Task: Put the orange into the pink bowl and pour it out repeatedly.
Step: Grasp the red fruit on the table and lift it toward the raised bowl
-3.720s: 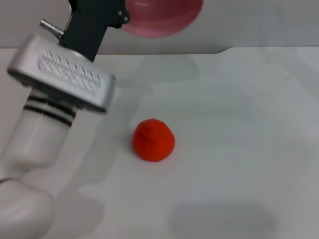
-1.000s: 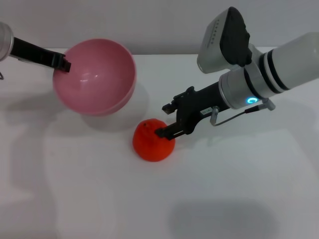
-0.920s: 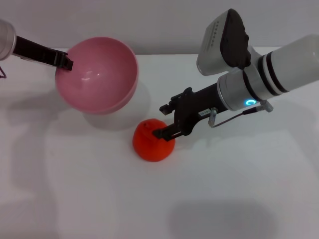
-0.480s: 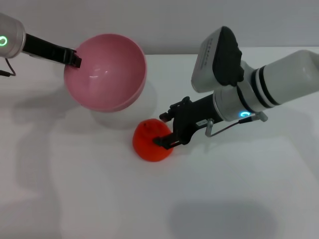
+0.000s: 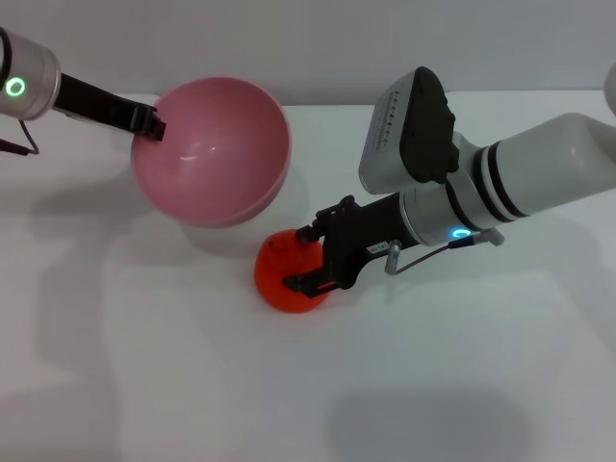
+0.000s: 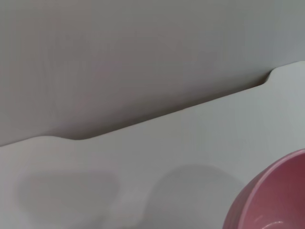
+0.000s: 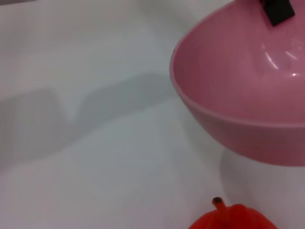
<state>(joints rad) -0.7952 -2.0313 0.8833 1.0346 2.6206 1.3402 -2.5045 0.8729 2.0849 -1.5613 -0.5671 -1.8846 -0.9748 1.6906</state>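
- While the left gripper is clamping the far-left rim of the pink bowl, it is carrying the bowl closer to the orange than half a second ago; the bowl is hanging tilted above the table, its mouth facing up and toward the camera.
- Just right of and below the bowl, the orange is sitting on the table; in the right wrist view its dark stem is pointing up toward the bowl, so its long axis is running roughly upright with a slight lean.
- Right of the orange, the right gripper is now straddling the fruit, having slid forward from its edge; its fingers are lying along either side, though they are not squeezing yet.
- Taken together, bowl and gripper are closing in, so the pick-up is looking imminent.
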